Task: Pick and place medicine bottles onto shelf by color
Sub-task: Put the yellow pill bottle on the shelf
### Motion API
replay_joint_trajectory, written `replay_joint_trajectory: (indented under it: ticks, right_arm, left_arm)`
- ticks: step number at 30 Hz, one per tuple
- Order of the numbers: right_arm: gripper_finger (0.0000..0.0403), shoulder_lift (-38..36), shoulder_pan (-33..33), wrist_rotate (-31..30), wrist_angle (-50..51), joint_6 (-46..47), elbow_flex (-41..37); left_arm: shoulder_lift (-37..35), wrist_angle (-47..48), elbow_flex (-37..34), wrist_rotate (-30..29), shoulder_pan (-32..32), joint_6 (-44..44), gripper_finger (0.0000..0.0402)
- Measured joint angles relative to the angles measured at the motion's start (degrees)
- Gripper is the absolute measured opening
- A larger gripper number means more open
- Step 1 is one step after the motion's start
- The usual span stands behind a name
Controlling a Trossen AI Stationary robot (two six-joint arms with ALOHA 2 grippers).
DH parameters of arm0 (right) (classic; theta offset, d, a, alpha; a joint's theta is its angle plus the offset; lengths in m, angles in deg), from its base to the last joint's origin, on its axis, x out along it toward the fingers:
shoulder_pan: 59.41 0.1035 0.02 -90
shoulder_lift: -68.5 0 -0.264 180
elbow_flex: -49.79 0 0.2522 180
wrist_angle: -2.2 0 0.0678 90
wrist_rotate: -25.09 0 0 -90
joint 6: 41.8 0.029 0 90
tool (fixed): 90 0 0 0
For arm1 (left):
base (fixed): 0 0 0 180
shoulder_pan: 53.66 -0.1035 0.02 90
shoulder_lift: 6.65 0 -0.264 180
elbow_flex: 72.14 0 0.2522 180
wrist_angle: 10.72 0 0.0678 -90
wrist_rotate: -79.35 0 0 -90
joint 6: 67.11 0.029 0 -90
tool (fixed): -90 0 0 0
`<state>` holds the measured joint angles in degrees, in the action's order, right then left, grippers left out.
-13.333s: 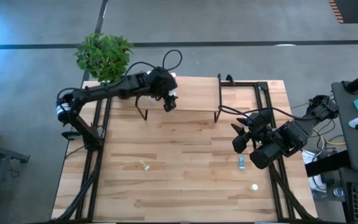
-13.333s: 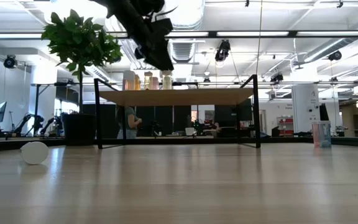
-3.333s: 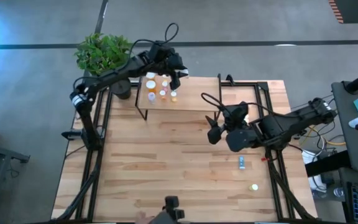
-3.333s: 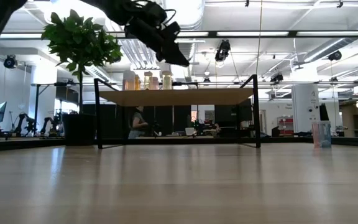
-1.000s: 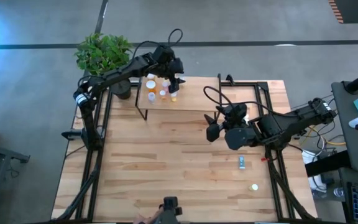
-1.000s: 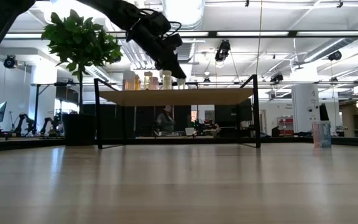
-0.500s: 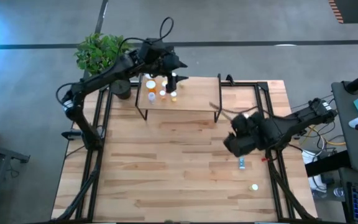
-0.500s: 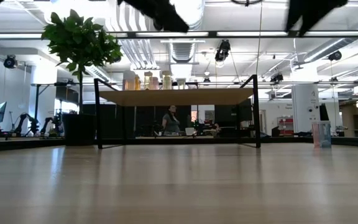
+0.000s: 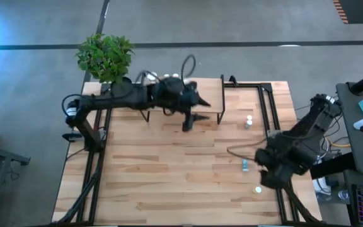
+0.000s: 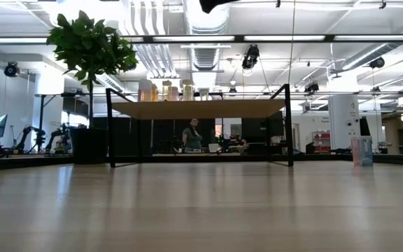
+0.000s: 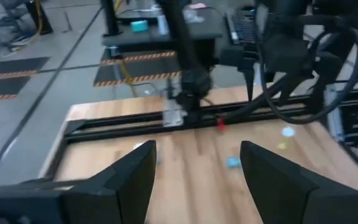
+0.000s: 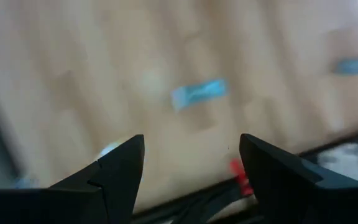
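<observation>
Over the shelf (image 9: 169, 104), left gripper (image 9: 193, 113) jaws apart; right gripper (image 12: 191, 155) likewise, seemingly empty.

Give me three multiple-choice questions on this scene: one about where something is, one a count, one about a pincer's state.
1. Where is the blue-green bottle? A on the floor; B lying on the tabletop; C in a pincer.
2. How many bottles are on the tabletop, off the shelf? A one; B four; C six.
3. The left pincer is: A open and empty; B shut on a bottle; C shut on a cable.
Answers: B, it lies on bare wood. B, the blue-green one, two farther back, one nearer the front edge. A, its fingers stand apart with nothing between.
</observation>
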<state>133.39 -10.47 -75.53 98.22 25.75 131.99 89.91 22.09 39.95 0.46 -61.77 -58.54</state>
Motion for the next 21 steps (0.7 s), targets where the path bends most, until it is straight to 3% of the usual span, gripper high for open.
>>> replay_joint_trajectory:
  ticks: [5,10,21]
  right_arm:
    - [0.0253,0.9,8.8,4.1,-6.0,3.0,-4.3]
    - [0.0253,1.9,17.0,0.7,-12.6,6.0,-10.2]
    - [0.0253,2.0,19.6,-2.0,-34.8,-1.0,-25.7]
  left_arm:
    - [1.7,-5.4,-1.5,-6.3,6.1,-1.5,0.0217]
    - [3.3,-3.4,-2.2,-11.7,11.2,-7.7,0.0217]
    - [7.1,-2.0,-2.2,-12.3,18.3,-17.9,0.0217]
